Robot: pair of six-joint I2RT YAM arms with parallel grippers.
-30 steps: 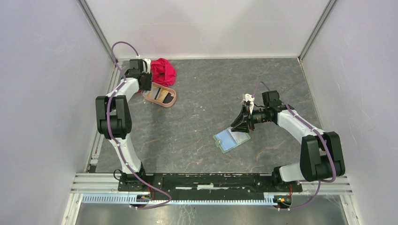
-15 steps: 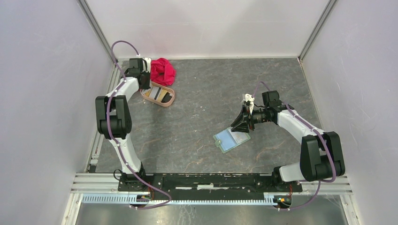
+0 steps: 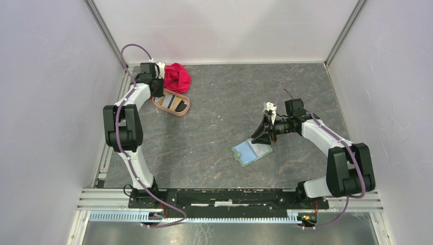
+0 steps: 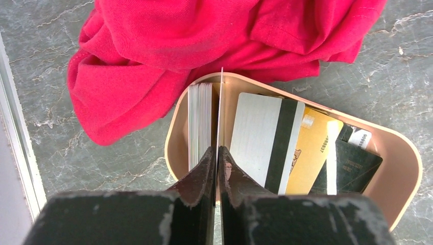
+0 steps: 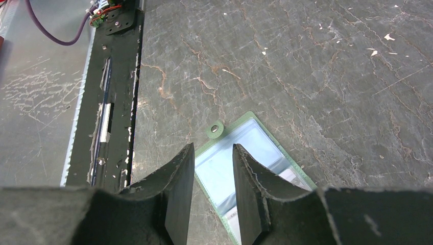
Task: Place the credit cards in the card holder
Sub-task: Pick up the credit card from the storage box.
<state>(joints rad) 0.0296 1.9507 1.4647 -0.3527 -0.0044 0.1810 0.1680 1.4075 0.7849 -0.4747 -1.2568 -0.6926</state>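
While left gripper [image 4: 218, 153] pinches a card [image 4: 221, 102] (edge-on), right gripper [image 5: 213, 173] gapes.

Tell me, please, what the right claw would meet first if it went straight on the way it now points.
Most likely the bare table top beyond the open card holder: the right claw points nearly level, out over the holder, with nothing between them in the wrist view.

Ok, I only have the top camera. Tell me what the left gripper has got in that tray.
Observer: The left gripper is shut on a single card, edge-up in the tray.
Operator: Say what else is in there.
Observer: An upright stack beside it, plus a silver card, a gold card and a dark card lying overlapped.
Operator: Now the right side.
Observer: The right gripper is open over the card holder, which lies unfolded, snap button showing.
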